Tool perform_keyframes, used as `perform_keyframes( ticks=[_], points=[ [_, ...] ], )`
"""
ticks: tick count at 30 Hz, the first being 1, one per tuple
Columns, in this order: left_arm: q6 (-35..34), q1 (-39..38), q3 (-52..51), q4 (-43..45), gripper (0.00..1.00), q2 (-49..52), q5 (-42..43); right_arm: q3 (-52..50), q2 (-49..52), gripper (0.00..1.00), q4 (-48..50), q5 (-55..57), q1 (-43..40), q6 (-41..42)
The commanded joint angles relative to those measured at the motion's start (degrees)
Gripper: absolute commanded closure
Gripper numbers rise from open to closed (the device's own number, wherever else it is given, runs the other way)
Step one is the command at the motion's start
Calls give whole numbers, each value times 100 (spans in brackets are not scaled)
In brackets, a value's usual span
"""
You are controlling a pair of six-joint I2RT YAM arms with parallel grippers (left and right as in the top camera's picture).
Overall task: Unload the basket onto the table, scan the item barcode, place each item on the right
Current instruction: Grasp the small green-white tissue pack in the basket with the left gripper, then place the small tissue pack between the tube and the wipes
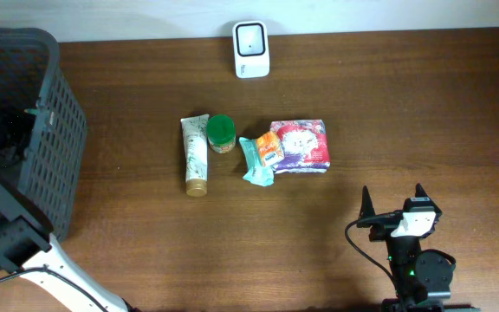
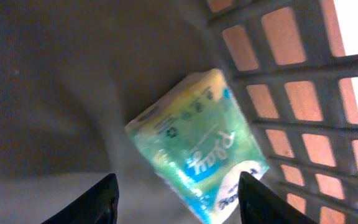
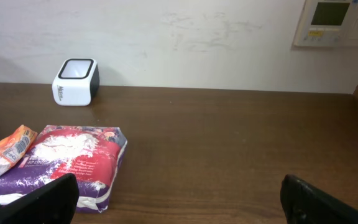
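Observation:
In the left wrist view a green and blue tissue pack (image 2: 197, 155) lies tilted on the floor of the dark mesh basket (image 2: 328, 134), against its wall. My left gripper (image 2: 178, 182) is down inside the basket, open, its fingers on either side of the pack's lower corner. The right finger (image 2: 260, 202) is at the pack's edge, and a gap shows beside the left finger. The white barcode scanner (image 1: 251, 49) stands at the table's far edge. My right gripper (image 1: 392, 198) hovers open and empty near the front right.
The basket (image 1: 63, 130) fills the left end of the table. In the middle lie a cream tube (image 1: 195, 156), a green-lidded jar (image 1: 221, 133), a teal pack (image 1: 255, 162), an orange packet (image 1: 269, 149) and a red-purple pack (image 1: 301, 146).

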Motion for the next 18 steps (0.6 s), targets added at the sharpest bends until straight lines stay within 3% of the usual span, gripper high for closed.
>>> perform_keyframes(
  ticks=[1,4,8,10,12,13,18],
  points=[
    [-61,-127,-70,127,45,-33,162,-31,-33,1,-37,48,52,26],
    [-61,-374,-70,376,46,127,72,-31,-33,1,-39,48,52,24],
    [-61,-402,-72,308,54,369,-791,-31,-33,1,-39,48,52,26],
    [-59,-402,-72,282,69,369,-918,-31,-33,1,-37,48,52,26],
    [-57,-402,-72,238,77,374,-925,-31,-33,1,-39,48,52,26],
    [-57,-385,-68,151,100,374,-933,-31,-33,1,-37,48,52,26],
    [-61,81,-46,-627,100,-404,-909,-31,-33,1,-37,48,52,26]
  ],
)
